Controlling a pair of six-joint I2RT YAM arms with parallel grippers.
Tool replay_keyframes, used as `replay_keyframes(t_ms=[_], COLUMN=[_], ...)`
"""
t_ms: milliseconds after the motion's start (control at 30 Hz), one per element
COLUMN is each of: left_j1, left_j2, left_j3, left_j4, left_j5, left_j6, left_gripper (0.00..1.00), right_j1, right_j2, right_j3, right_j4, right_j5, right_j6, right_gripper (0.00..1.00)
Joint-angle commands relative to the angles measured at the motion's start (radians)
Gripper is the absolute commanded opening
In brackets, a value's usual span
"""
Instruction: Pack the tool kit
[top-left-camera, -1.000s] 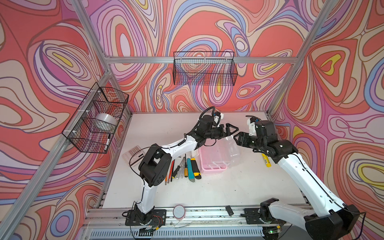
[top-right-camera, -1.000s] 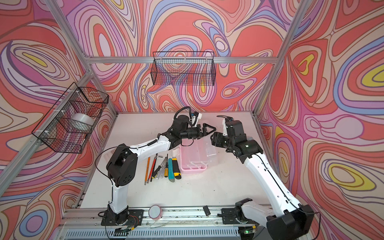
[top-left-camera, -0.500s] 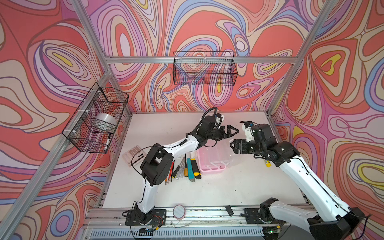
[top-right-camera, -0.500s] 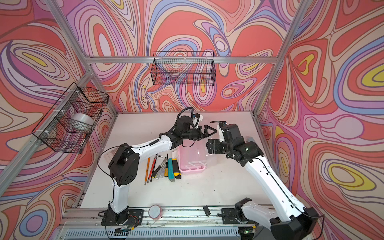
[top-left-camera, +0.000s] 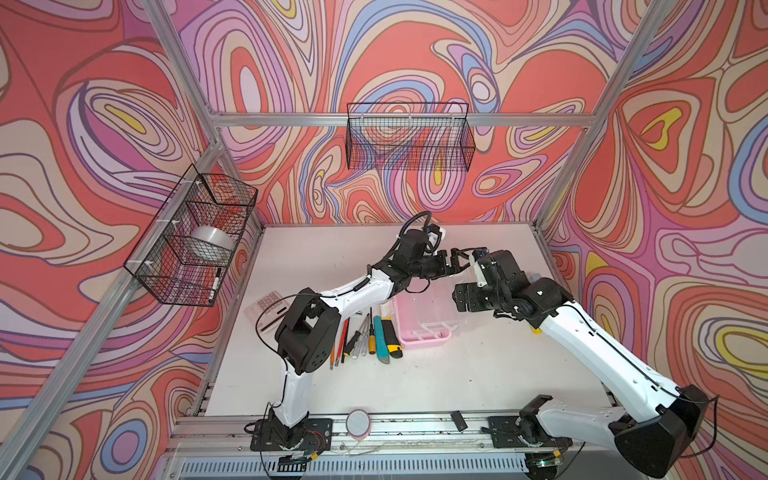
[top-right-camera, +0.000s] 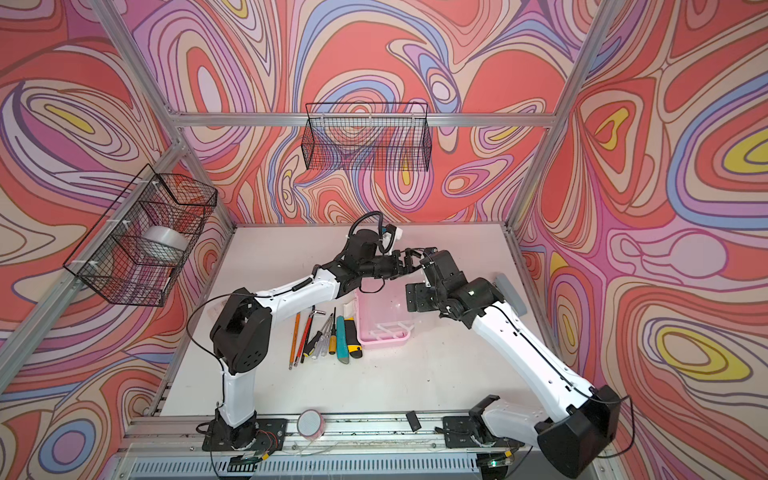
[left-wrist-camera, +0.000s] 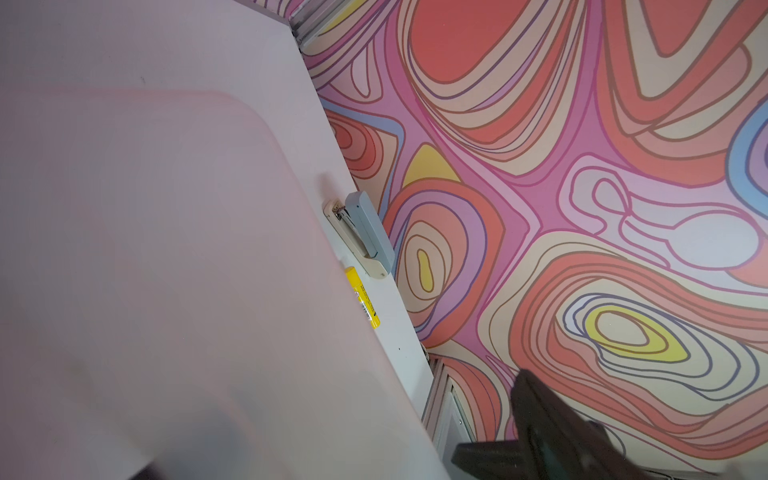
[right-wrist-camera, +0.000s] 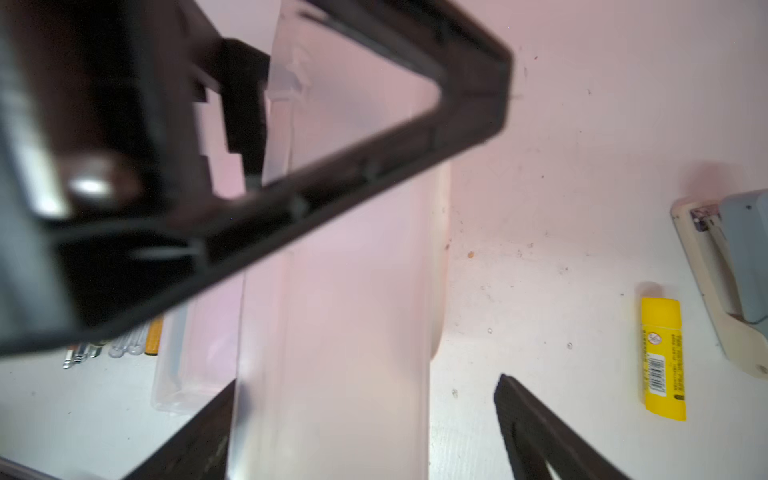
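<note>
1. Tool kit case (top-left-camera: 424, 341): pink, mid-worktop (top-left-camera: 415, 382), open. The translucent lid (top-left-camera: 434, 297) stands raised along its right side. The tray looks bare except for white clips near the front wall.
2. The tools lie out in a row at the case's 9 o'clock. Nearest, just beside it, is the utility knife (top-right-camera: 353, 340), then the teal tool (top-right-camera: 341, 338), the screwdrivers (top-right-camera: 326, 338) and a hex key (top-right-camera: 312, 318). Red and orange sticks lie outermost.
3. Left fingers (right-wrist-camera: 374, 166): spread wide at the lid's upper edge, about 12 o'clock of the case. Whether they bear on the lid, cannot tell.
4. Right fingers (right-wrist-camera: 536, 440): released, straddling the lid from about 2 o'clock. One sits close against the plastic and the other is clear of it. Nothing is grasped.
5. Off-task items: a stapler (left-wrist-camera: 365, 232) and a yellow barcoded stick (left-wrist-camera: 362, 297) at 3 o'clock, near the wall. A calculator (top-left-camera: 268, 305) lies at 9 o'clock, beyond the tool row.
6. Progress, as judged: early. The case is opened. Left to do: every tool goes into the tray, then the lid comes down and shuts.
</note>
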Motion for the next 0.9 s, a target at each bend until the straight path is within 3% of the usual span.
replay_keyframes(t_ms=[0, 300, 567, 700, 867], left_j1=[0.011, 0.029, 0.083, 0.092, 0.095], left_j2=[-0.090, -0.284, -0.599, -0.587, -0.475], left_j3=[-0.043, -0.246, -0.542, -0.562, -0.545], left_j4=[-0.045, -0.157, -0.308, -0.378, -0.359], left_j5=[-0.016, -0.120, -0.474, -0.542, -0.535], left_j6=[0.050, 0.169, 0.243, 0.260, 0.262], left_gripper=[0.93, 0.93, 0.88, 0.76, 0.68], right_j1=[0.004, 0.004, 0.003, 0.001, 0.002], right_j2=[0.012, 0.021, 0.014, 0.015, 0.028], right_j3=[-0.016, -0.027, -0.020, -0.024, -0.037], right_j4=[-0.029, -0.018, -0.006, 0.005, 0.031], right_j5=[0.078, 0.083, 0.049, 0.041, 0.026], right_j6=[0.026, 0.050, 0.051, 0.058, 0.067], right_gripper=[0.96, 0.95, 0.94, 0.93, 0.92])
